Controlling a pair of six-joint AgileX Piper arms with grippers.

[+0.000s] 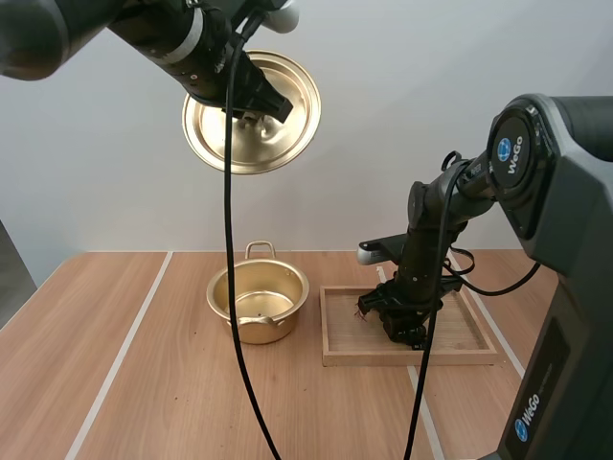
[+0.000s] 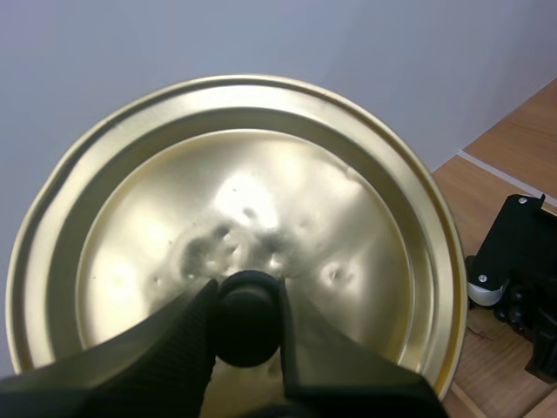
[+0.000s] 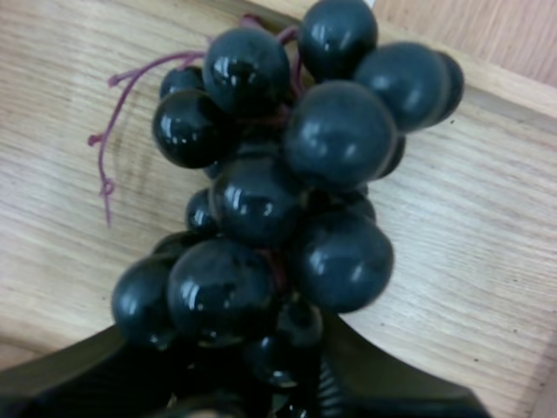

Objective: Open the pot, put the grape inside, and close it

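The high camera sits behind and above the arms' bases, looking forward and down over the table (image 1: 144, 383). The left wrist camera is raised, close on the pot lid (image 2: 261, 174), facing the wall (image 2: 261, 35); both show that lid. The right wrist camera hangs just over the bunch of grapes (image 3: 287, 192), looking down into the wooden tray (image 3: 470, 226), shared with the high view.

The pot (image 1: 278, 326) mouth stands open (lid (image 1: 287, 129) held high above).

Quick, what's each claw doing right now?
Left gripper: closed on the lid, held aloft.
Right gripper: closing on the grapes in the tray.
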